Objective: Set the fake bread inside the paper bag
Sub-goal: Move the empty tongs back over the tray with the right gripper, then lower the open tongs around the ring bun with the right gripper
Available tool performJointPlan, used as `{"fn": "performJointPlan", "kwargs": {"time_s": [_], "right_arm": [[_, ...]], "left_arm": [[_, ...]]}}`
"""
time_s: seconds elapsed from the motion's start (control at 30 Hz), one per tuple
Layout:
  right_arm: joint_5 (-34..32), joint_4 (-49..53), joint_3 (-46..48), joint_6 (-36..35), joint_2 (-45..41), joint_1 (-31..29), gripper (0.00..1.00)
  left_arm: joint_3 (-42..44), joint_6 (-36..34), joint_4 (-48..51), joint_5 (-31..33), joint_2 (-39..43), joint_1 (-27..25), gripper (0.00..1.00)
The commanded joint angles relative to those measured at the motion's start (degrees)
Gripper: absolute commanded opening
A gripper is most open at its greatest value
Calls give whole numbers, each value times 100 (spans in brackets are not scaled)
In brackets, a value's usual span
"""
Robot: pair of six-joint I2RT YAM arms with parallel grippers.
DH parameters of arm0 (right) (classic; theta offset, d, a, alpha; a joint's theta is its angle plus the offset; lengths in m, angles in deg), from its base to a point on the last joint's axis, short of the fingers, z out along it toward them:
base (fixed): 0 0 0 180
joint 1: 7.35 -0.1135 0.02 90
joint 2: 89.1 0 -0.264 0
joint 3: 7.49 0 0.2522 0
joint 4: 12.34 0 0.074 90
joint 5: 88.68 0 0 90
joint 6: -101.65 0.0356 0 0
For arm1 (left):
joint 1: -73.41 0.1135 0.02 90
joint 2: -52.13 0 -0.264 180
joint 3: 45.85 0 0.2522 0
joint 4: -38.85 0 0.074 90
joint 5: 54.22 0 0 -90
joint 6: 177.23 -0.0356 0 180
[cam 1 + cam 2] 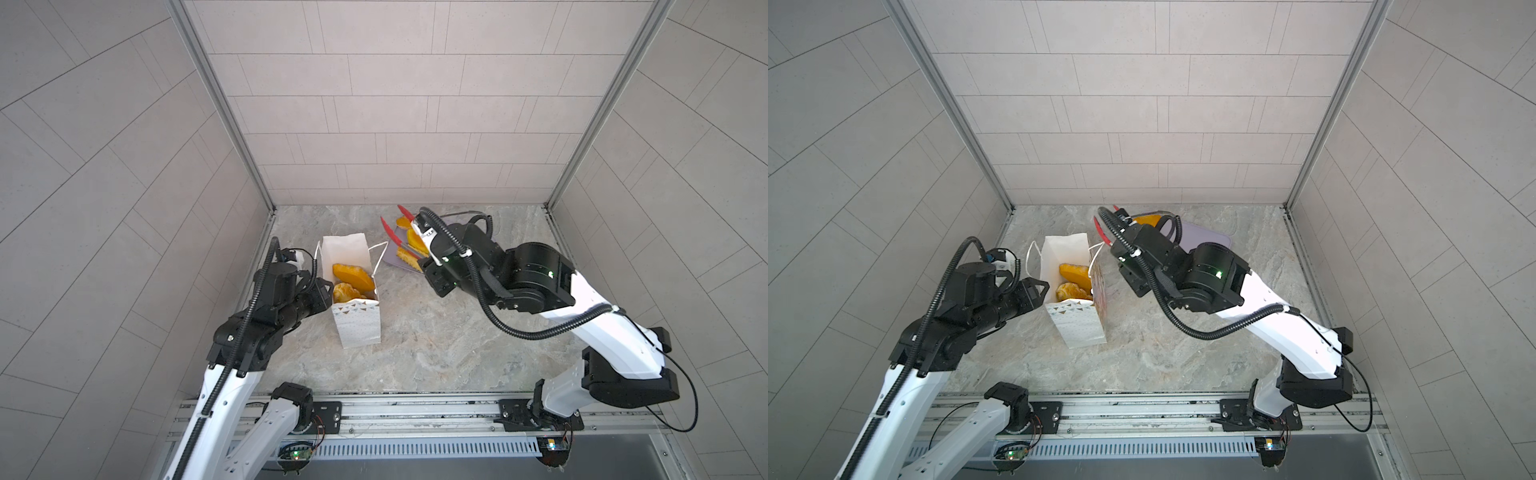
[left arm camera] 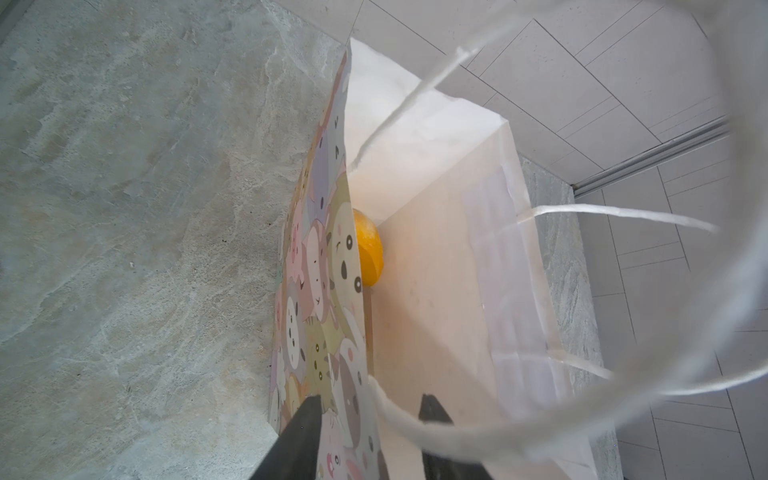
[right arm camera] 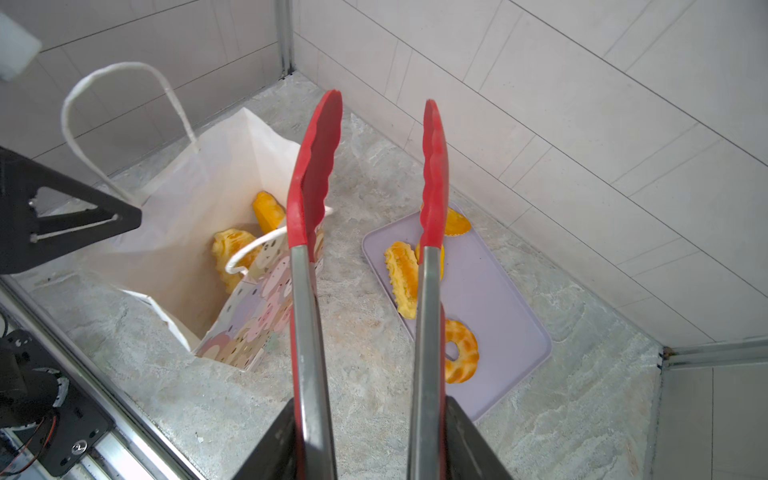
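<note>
Nothing here carries text, a label, a brand or a number that can be read. The only printed marks are on the small white paper bag (image 3: 257, 316): pastel cartoon animal faces on its front and small triangles on its narrow side.

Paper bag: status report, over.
Left gripper open, jaws astride paper bag wall. Right gripper shut on tongs, tips empty. Two bread pieces showing in bag, more on tray. Mouth unobstructed.
</note>
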Motion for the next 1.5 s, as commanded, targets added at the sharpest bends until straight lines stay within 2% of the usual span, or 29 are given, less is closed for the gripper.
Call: {"fn": "performJointPlan", "kwargs": {"time_s": [0.0,0.2,0.5,0.7,0.9,1.1,1.47], "right_arm": [[267,-237,374,-34,-407,482,51],[854,-549,1310,-8,-874,1522,51],[1931,-1325,2991,201,-1176,2931,50],[2336,-1806,3925,300,-1185,3596,50],[2445,-2078,4561,345,-1080,4001,50],[2428,-2316,5005,341,-862,4143,50],[2270,-2316,5020,310,-256,4200,50]], "left_arm": [[-84,-91,-91,-37,-46,-11,45],[-74,-113,-130,-31,-315,-12,39],[-73,-114,-206,-79,-383,-11,22],[-56,-113,-198,-89,-363,-11,19],[-29,-113,-230,-113,-354,-11,15],[23,-87,-271,-148,-338,-11,15],[68,-87,-273,-135,-311,-11,14]]}}
